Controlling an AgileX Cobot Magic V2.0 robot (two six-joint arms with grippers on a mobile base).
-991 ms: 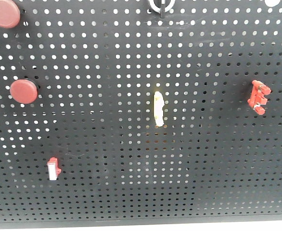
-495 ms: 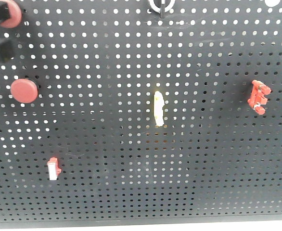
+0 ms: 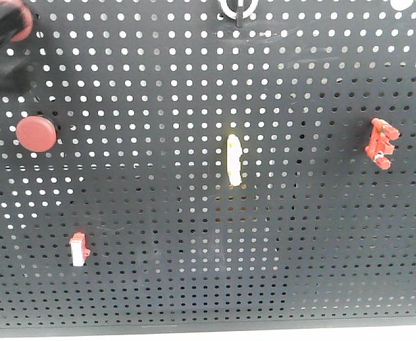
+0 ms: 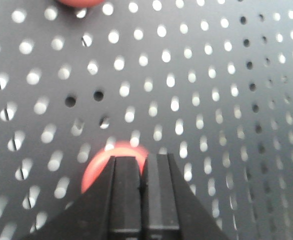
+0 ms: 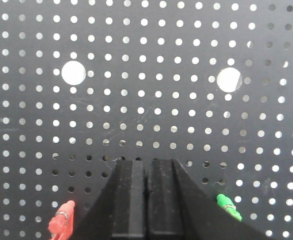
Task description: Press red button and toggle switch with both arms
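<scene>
Black pegboard (image 3: 300, 249): left pincer (image 4: 141, 167), closed and empty, has newly arrived at the red button (image 4: 94, 170); right pincer (image 5: 147, 167), also closed, faces bare board, toggle switch (image 3: 238, 8) untouched.

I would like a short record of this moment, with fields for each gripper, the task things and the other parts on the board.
left gripper: shut, tips in front of the red button; contact cannot be told
right gripper: shut, facing the pegboard, holding nothing
toggle switch: top edge of front view, partly cut off, no gripper near
second red button: uncovered, below the left gripper
other parts: yellow lever, red ribbed piece, red-and-white rocker
</scene>
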